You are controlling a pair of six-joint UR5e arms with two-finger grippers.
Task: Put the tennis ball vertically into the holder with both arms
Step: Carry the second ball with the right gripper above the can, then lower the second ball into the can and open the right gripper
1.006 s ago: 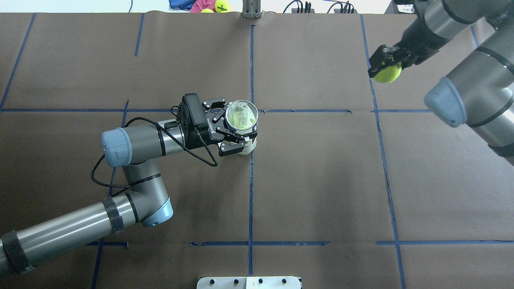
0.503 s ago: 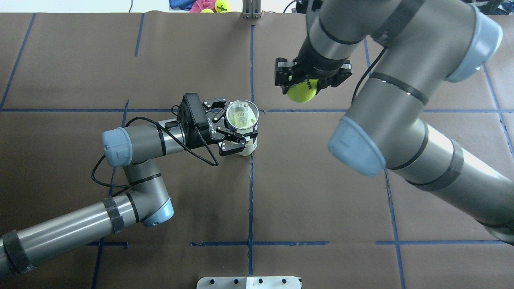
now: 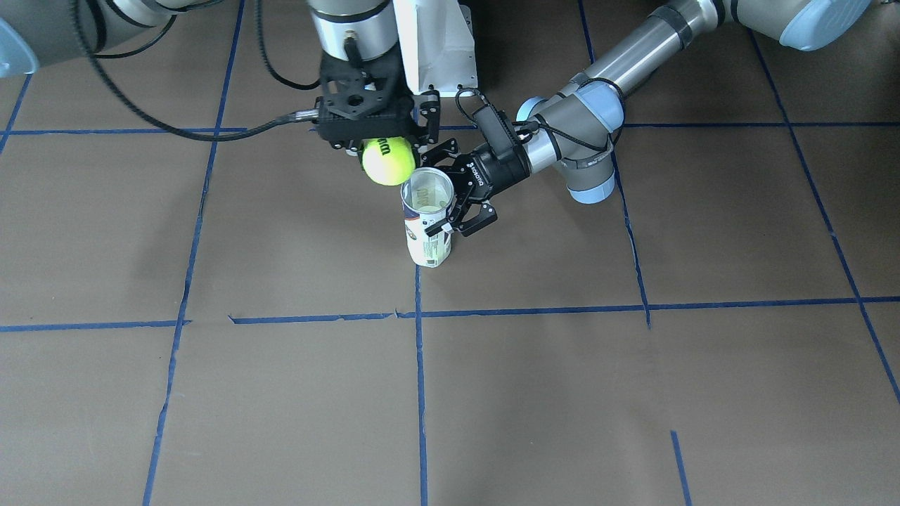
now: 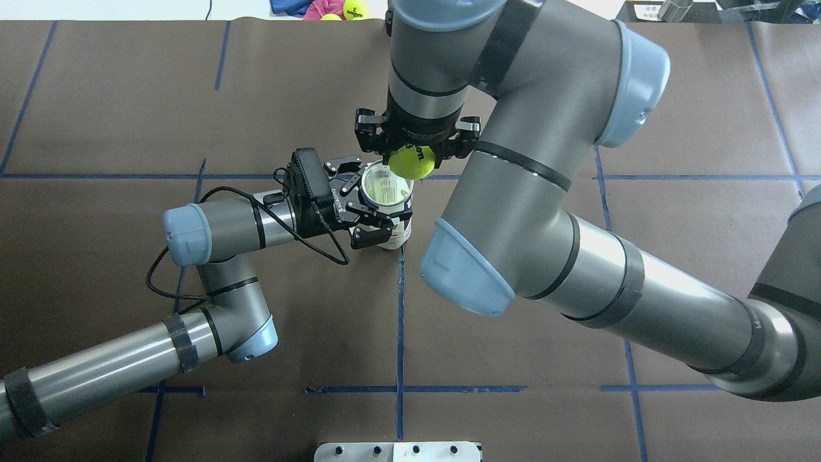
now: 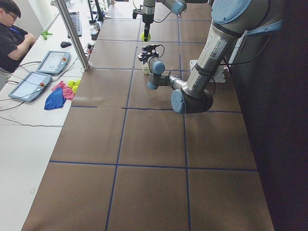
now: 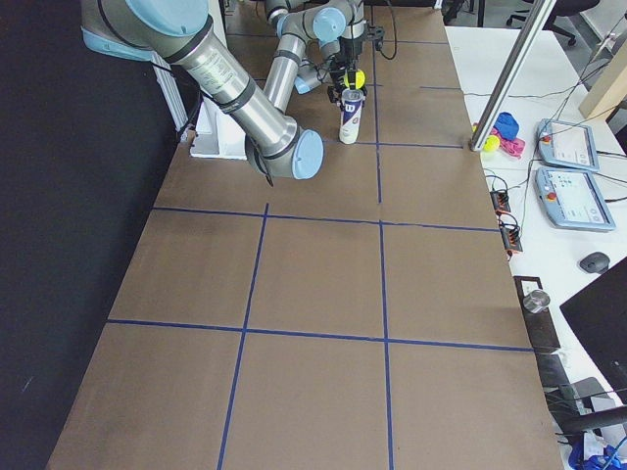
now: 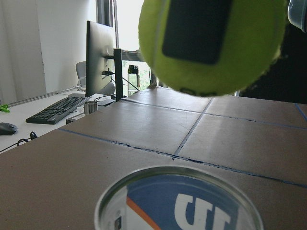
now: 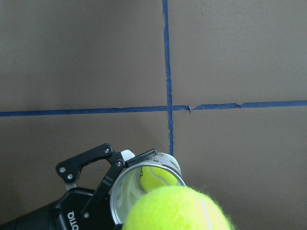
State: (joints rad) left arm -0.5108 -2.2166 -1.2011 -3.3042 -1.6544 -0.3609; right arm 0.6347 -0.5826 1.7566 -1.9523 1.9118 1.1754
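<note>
The holder (image 4: 383, 190), a clear can with a white and navy label, stands upright near the table's middle with its mouth open upward. My left gripper (image 4: 367, 203) is shut on its upper wall from the side. One tennis ball (image 8: 156, 176) lies inside it. My right gripper (image 4: 415, 149) points down and is shut on a yellow-green tennis ball (image 4: 413, 162). It holds the ball just above the holder's mouth, a little toward my right, clear of the rim. The front view shows the ball (image 3: 388, 160) beside the rim (image 3: 427, 191). In the left wrist view the ball (image 7: 249, 52) hangs over the rim (image 7: 177, 175).
Brown paper with blue tape lines covers the table. Spare tennis balls and cloths (image 4: 333, 9) lie past the far edge. A white base plate (image 4: 397, 451) is at the near edge. An operator (image 5: 12, 33) sits at a side desk with tablets (image 6: 568, 147).
My right arm has swung from the far right across the table to the holder, carrying the ball over its mouth. My left arm and the holder have not moved.
</note>
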